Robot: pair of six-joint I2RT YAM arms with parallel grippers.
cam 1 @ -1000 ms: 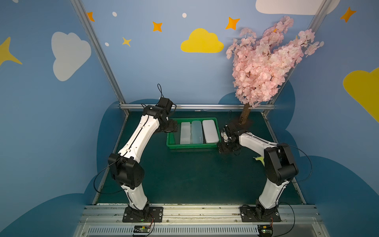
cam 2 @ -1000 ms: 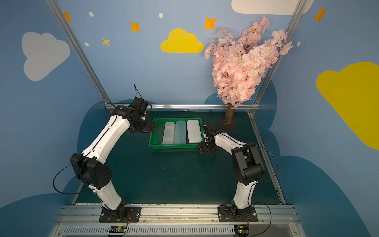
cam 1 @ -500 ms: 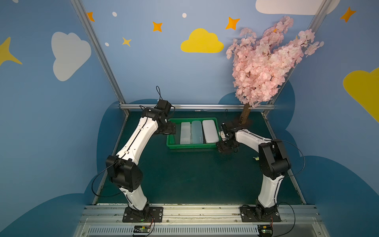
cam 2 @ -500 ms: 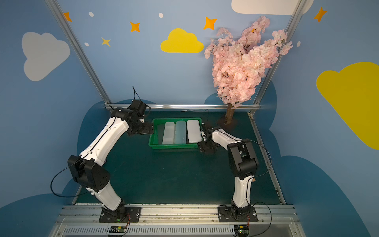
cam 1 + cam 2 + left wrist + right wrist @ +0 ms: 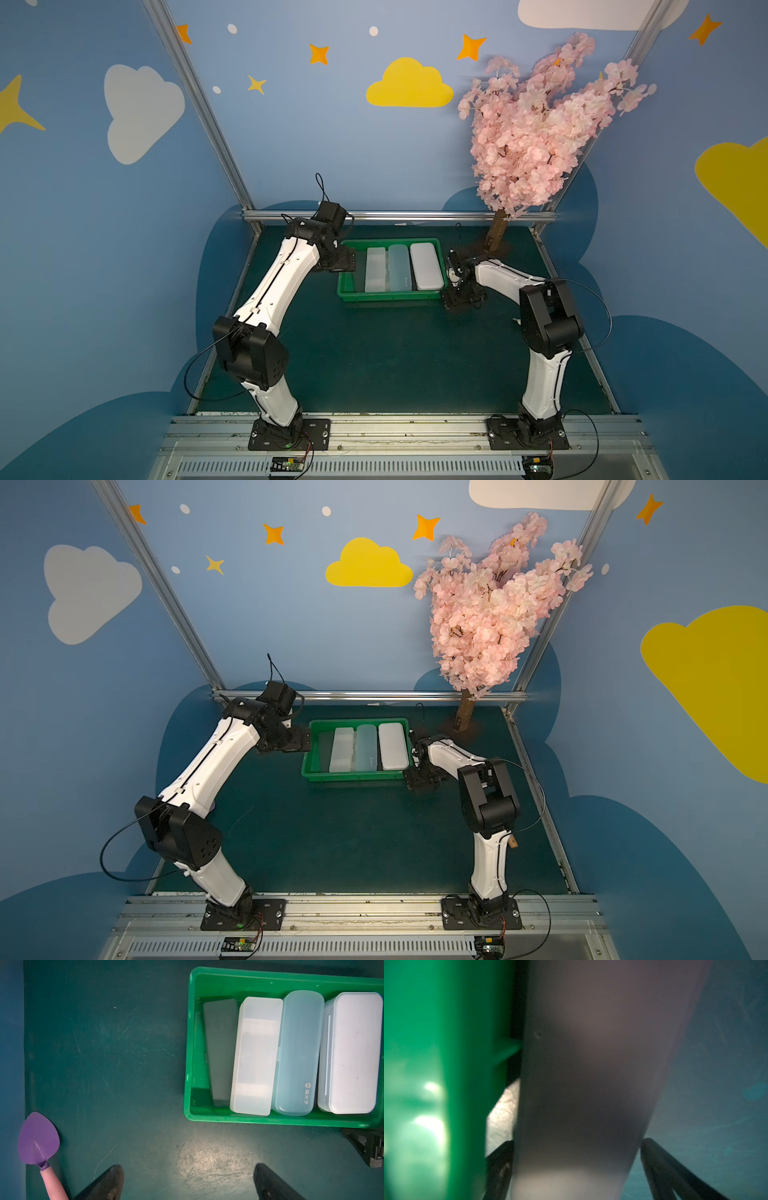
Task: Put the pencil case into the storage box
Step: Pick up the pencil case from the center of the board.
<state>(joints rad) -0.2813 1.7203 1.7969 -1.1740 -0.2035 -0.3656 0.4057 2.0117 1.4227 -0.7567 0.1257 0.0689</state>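
The storage box point(image 5: 390, 296) sits toward the back of the table point(image 5: 374, 353), with four cases lying side by side inside it: a flat dark case point(image 5: 220, 1053), a frosted case point(image 5: 255, 1057), a pale blue case point(image 5: 297, 1053) and a white case point(image 5: 351, 1053).

The right end effector point(image 5: 577, 1141) is low on the table at the box's near right corner. A grey, blurred pencil case point(image 5: 581, 1084) lies between its fingers, just outside the green wall. The fingers flank the case closely, but I cannot tell whether they are clamped on it. In both top views the arm hides this case.

The left end effector point(image 5: 187, 1169) is at the box's left side, fingers wide apart over bare table. A purple scoop point(image 5: 38, 1140) lies well to its side. A pink blossom tree point(image 5: 536, 124) stands in the back right corner.
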